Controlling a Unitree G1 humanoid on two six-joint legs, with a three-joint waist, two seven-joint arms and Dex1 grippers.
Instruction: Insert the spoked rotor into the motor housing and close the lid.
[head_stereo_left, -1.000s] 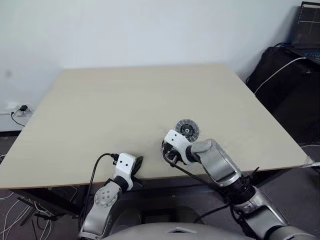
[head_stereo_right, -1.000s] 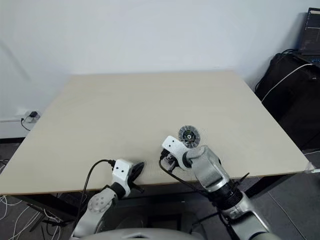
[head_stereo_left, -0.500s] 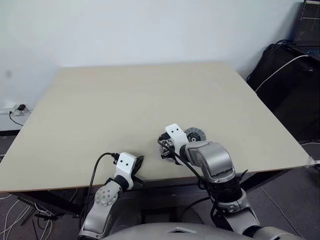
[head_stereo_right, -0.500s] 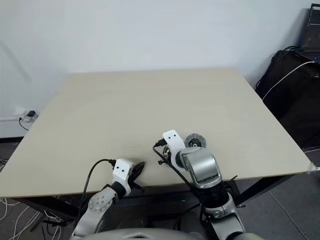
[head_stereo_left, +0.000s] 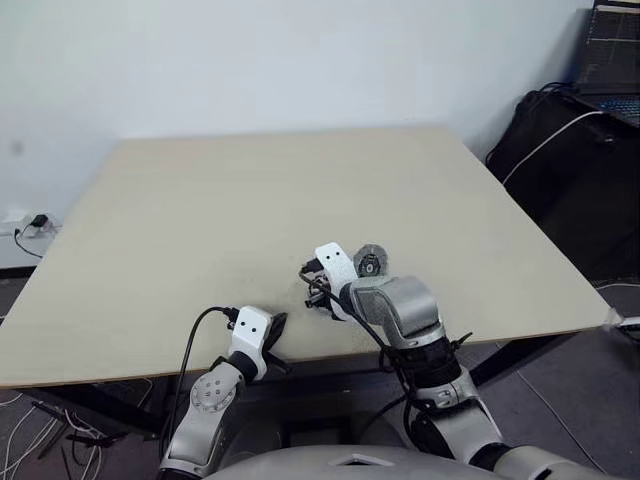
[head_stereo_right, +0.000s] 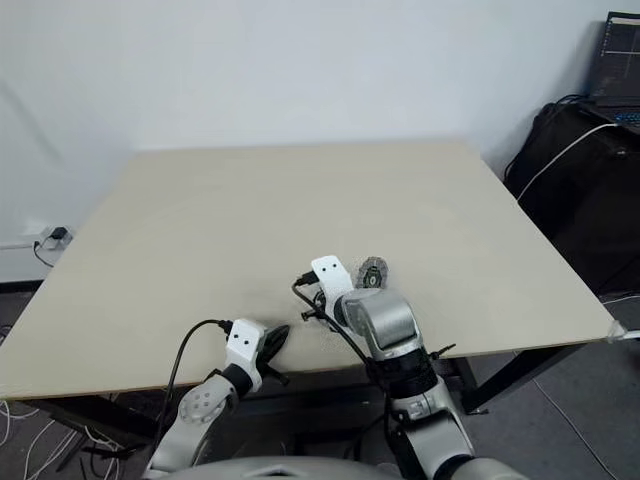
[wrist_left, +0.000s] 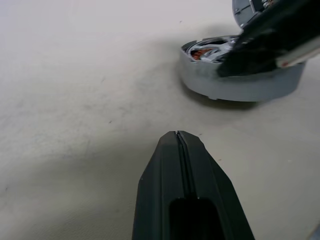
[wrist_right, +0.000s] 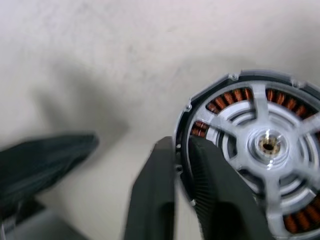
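Note:
The motor housing (wrist_right: 226, 98), a round grey cup ringed with copper windings, sits on the table near its front edge. The spoked rotor (wrist_right: 267, 145) lies seated inside it, with grey spokes around a central hub. My right gripper (wrist_right: 182, 143) points steeply down and is shut on the housing's rim, one finger outside and one inside. The lid (head_stereo_left: 370, 263), a ribbed silver disc with a dark hub, lies just behind my right wrist and is partly hidden by it. My left gripper (wrist_left: 177, 134) is shut and empty, a short way from the housing (wrist_left: 240, 87).
The beige table (head_stereo_left: 250, 190) stretches wide and bare behind the parts, and its front edge runs just below both grippers. A black bag (head_stereo_left: 570, 150) with a white cable and a laptop (head_stereo_left: 610, 60) stand off the table's right side.
My right arm has swung inward and its wrist has rolled, carrying the gripper leftward and covering more of the lid. The left gripper has kept still.

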